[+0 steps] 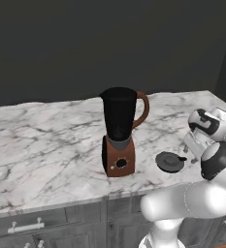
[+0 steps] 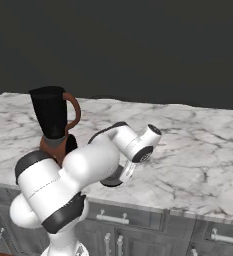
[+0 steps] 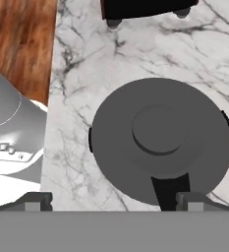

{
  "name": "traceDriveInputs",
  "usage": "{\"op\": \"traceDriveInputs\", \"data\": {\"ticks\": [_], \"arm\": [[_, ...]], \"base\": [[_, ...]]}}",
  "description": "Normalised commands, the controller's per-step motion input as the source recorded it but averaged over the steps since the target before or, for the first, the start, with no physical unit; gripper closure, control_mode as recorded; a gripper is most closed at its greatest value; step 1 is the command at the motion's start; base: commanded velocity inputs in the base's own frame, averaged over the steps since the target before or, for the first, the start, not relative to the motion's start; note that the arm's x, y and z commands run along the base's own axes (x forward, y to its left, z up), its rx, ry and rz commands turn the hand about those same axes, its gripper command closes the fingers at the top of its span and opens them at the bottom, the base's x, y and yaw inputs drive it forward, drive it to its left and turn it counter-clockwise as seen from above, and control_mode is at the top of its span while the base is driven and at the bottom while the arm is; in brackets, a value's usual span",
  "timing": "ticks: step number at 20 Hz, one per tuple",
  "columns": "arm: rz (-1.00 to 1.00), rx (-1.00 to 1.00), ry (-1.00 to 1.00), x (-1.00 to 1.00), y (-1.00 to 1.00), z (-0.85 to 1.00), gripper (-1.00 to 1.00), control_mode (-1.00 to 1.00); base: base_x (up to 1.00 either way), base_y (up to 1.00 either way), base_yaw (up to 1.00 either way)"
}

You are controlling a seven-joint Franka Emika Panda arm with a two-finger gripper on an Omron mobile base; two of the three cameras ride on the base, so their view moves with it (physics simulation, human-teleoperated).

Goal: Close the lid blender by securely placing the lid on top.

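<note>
- Nearest the base, grey cabinet drawers (image 1: 32, 225) with pale handles run under the front edge of the surface (image 1: 46, 150), a white marble slab with grey veins.
- The lid (image 1: 169, 161) lies flat on the surface near that front edge, apart from the blender (image 1: 119, 131) and on its handle side, not on the jar.
- The blender stands upright further in, its black jar open at the top.
- Behind the surface the wall (image 1: 109, 43) is plain dark grey.
- In the hand view the end effector (image 3: 106, 202) hovers just above the lid (image 3: 160, 142), its two tips set wide apart on either side of the frame with nothing between them.
- That view also shows the lid's raised centre knob, the blender's dark base, and wooden floor (image 3: 17, 44) beyond the surface edge.
- In the right base view the arm hides most of the lid.
</note>
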Motion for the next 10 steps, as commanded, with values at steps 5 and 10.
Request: {"op": "traceDriveInputs", "data": {"ticks": [5,10], "arm": [[0.0,0.0,0.0,0.16,0.0,-0.24,-1.0,-1.0],[0.0,0.0,0.0,0.07,0.0,-0.25,-1.0,-1.0]], "base": [[0.0,0.0,0.0],[0.0,0.0,0.0]]}}
